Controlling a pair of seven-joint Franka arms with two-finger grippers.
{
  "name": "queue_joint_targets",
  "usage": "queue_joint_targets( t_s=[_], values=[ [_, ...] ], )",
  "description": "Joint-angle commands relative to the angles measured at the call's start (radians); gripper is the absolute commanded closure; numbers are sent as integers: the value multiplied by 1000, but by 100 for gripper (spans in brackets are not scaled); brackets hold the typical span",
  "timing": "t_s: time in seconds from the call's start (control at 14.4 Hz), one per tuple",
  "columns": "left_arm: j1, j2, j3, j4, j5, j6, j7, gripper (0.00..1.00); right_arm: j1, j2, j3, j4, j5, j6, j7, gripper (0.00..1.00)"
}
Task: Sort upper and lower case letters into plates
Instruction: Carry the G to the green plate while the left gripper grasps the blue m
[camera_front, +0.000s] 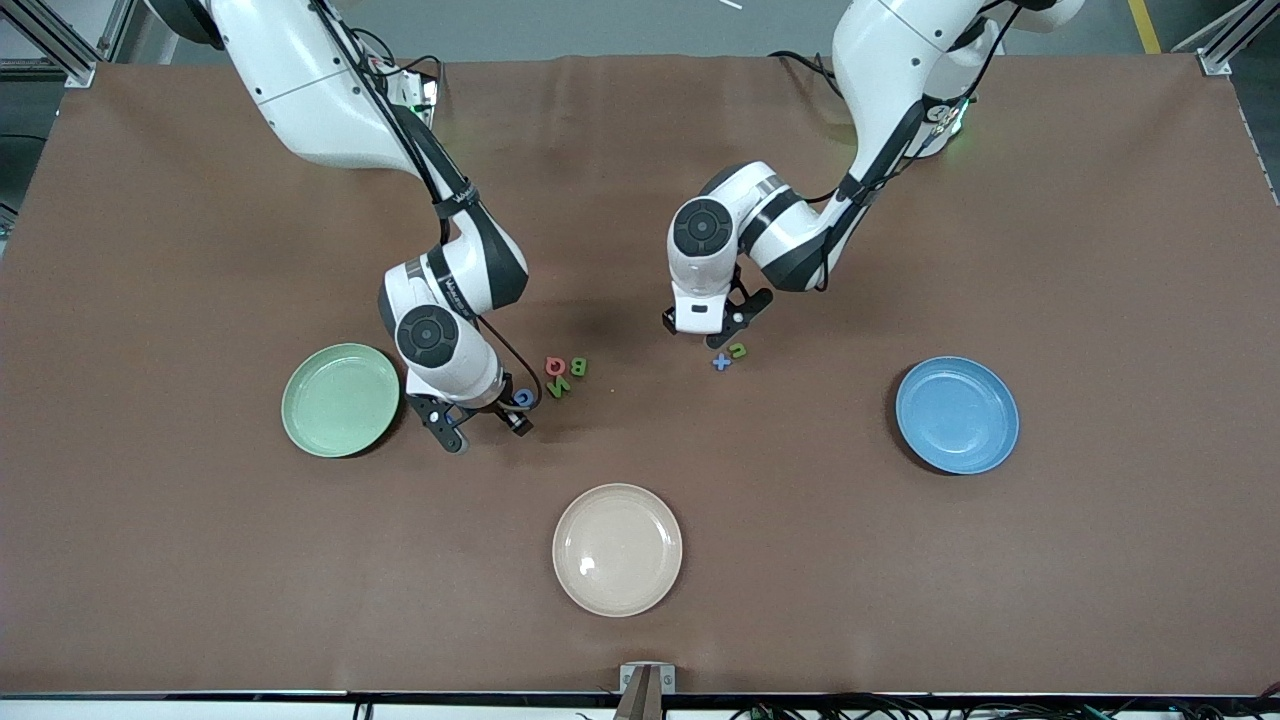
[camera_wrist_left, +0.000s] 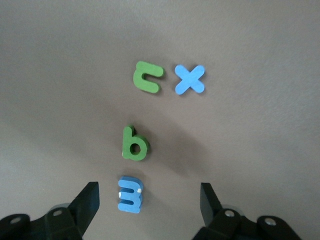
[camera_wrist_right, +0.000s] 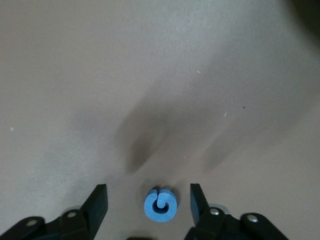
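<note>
Right gripper (camera_wrist_right: 148, 207): low over the table just beside the mint green plate (camera_front: 341, 400), on the side toward the cream plate (camera_front: 617, 549). Fingers are spread with a blue G (camera_wrist_right: 160, 204) sitting between them, gaps on both sides, so nothing is pinched.
Left gripper (camera_wrist_left: 149, 202): down near the middle of the table, farther from the front camera than the cream plate. Fingers stand wide apart, a blue m (camera_wrist_left: 130, 194) lying between them, not touching either one.
Mint green plate: toward the right arm's end, pretty much bare inside.
Blue plate (camera_front: 957, 414): toward the left arm's end, well apart from the cream plate, also nothing in it.
Cream plate: nearest the front camera of the three, just a glare spot on it.
Letters by the left gripper: green b (camera_wrist_left: 135, 145), green n (camera_wrist_left: 147, 76) and a blue x (camera_wrist_left: 190, 80), all lying flat on the table.
Letters by the right gripper: a red Q (camera_front: 555, 366), green B (camera_front: 578, 367) and green N (camera_front: 558, 387) in a tight little bunch, farther from the front camera than the cream plate.
Writing: there's small lettering on the right arm's wrist band but I can't read it.
</note>
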Motion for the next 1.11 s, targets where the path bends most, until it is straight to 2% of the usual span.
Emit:
queue_joint_targets(
  t_s=[0.0, 0.35, 0.83, 0.97, 1.04],
  values=[
    [-5, -5, 4, -35, 50, 33, -22, 14, 21, -2, -7, -21, 22, 18, 14, 43],
    [-8, 18, 4, -37, 51, 54, -22, 15, 36, 5, -8, -53, 24, 78, 25, 43],
    [-39, 42, 4, -37, 51, 67, -41, 20, 48, 6, -8, -69, 24, 83, 25, 43],
    [-42, 41, 4, -39, 51, 67, -42, 24, 51, 6, -8, -70, 24, 83, 25, 47],
    [-47, 41, 4, -46, 51, 67, -42, 25, 53, 6, -8, -70, 24, 83, 25, 52]
  ],
)
